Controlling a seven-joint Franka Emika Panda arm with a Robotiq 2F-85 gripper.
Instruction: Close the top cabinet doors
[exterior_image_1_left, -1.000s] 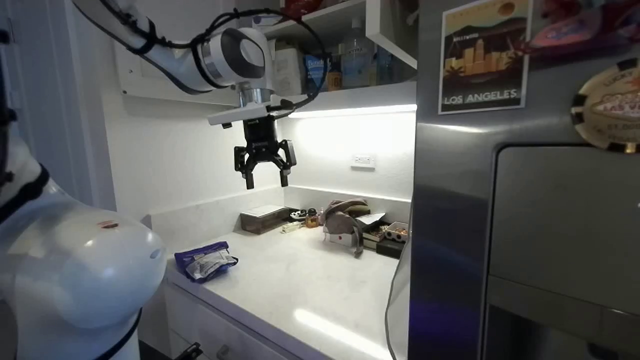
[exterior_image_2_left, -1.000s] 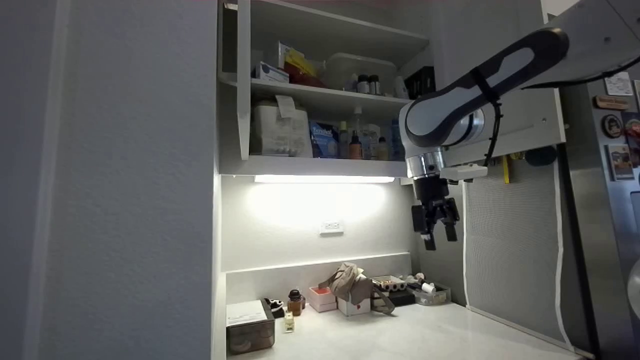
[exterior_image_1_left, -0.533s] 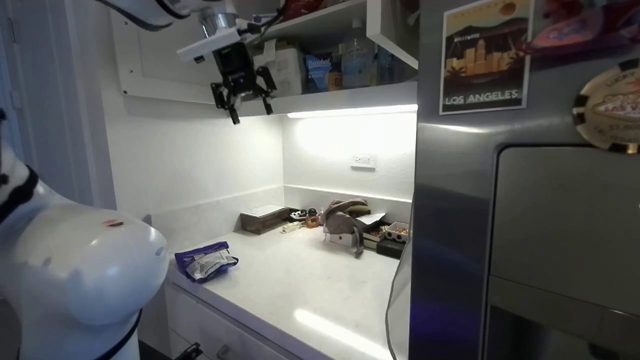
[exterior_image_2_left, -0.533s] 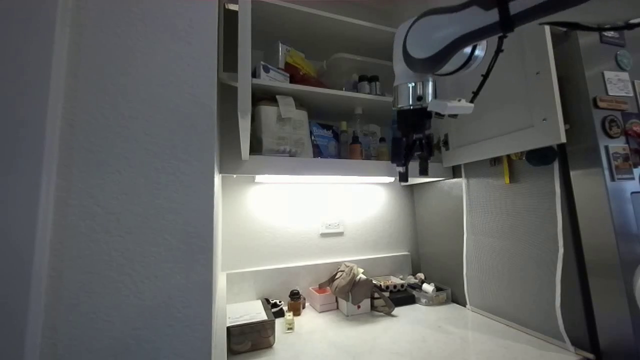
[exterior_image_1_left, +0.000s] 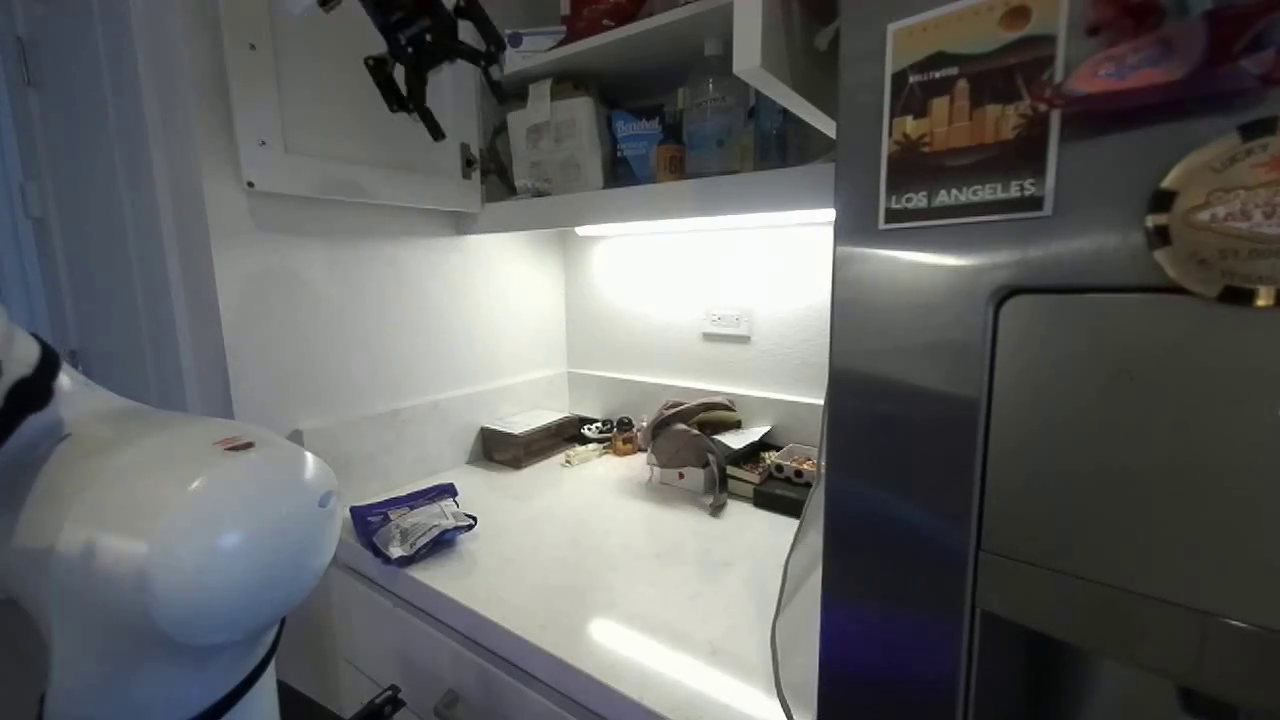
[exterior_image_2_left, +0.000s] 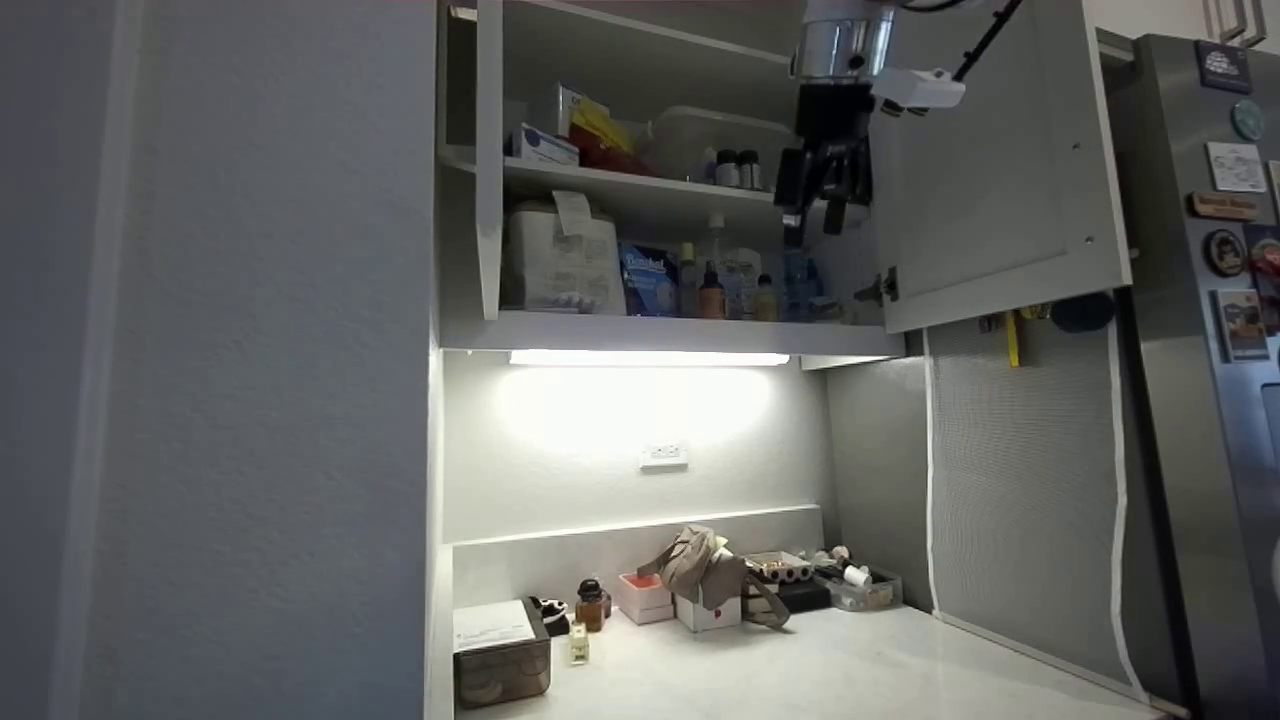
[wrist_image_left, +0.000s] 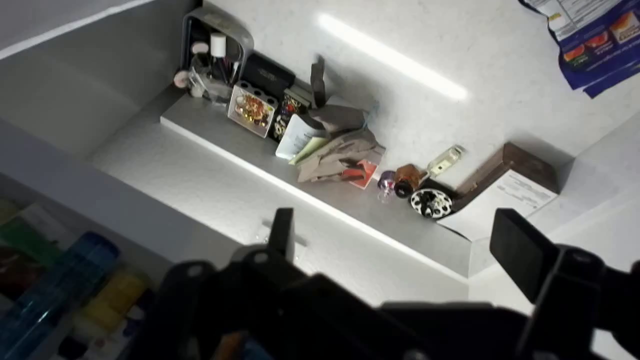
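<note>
Both top cabinet doors stand swung out from the cupboard. In an exterior view the left-hand door shows its white inner face along the wall, and only the lower end of its partner is visible by the fridge. Seen from elsewhere, the right-hand door is wide and angled outward, the left-hand door nearly edge-on. My gripper points down at shelf height, between the doors and apart from the left-hand one. Whether it is clear of the right-hand door I cannot tell. In the wrist view its fingers are spread around nothing. No door appears there.
Shelves hold a white container, a blue box and several bottles. Below, the counter carries a purple bag, a brown box and small items. A steel fridge borders the cupboard.
My arm has lifted the gripper from above the counter up to the cupboard's shelves, with the jaws spread throughout. Neither door has visibly moved.
</note>
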